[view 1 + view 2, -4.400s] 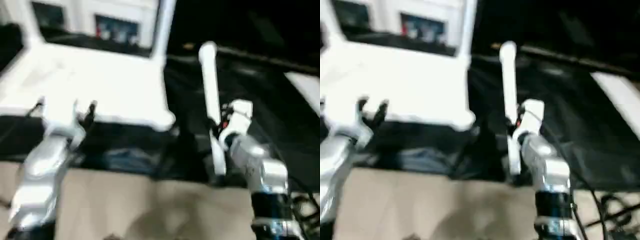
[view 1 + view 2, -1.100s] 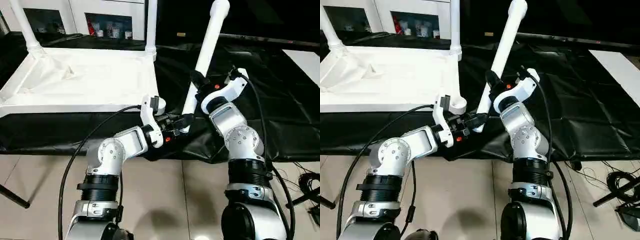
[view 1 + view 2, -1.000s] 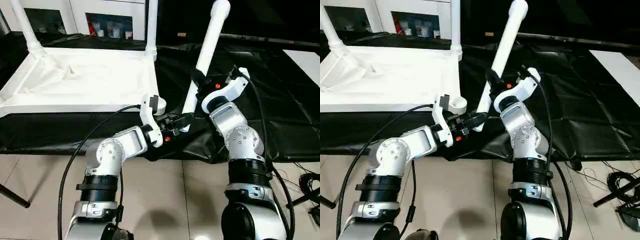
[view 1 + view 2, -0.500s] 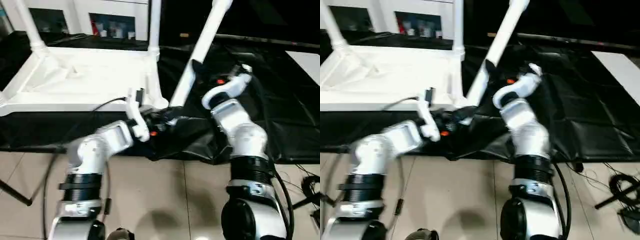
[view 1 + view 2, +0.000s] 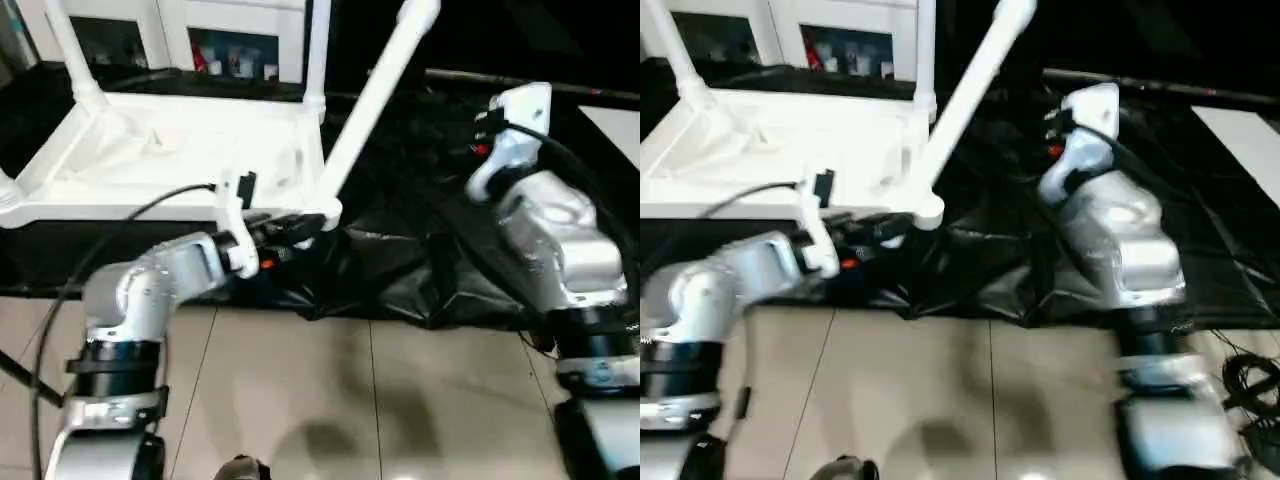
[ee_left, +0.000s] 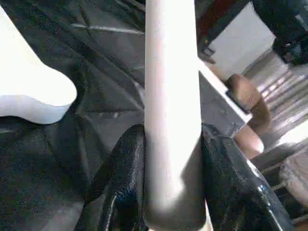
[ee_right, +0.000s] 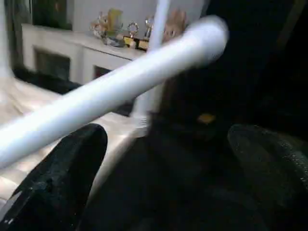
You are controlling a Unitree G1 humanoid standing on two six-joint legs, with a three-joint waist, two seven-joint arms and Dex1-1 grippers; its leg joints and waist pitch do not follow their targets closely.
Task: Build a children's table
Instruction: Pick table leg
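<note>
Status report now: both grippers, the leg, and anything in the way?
Left gripper shut on leg near its lower end. Right gripper open, off the leg. Leg tilted, lower end in the air, clear of tabletop corner. Nothing in the way.

Place: indoor room laid out for robot trials, part showroom, part lab.
Floor: glossy beige tiles point(image 5: 300, 400) with dark grout lines, reflecting overhead light.
Work surface: low platform draped in creased black plastic sheeting point(image 5: 420, 270), hanging over its near edge onto the tiles.
Back wall: white glass-doored cabinet point(image 5: 235, 45) beyond the platform's far edge, small colourful figurines point(image 7: 120, 33) on its shelf.
Right side: loose black cables point(image 5: 1250, 385) coiled on the tiles near the platform's right corner.
Far right: flat white panel point(image 5: 1240, 135) lying on the sheeting.
</note>
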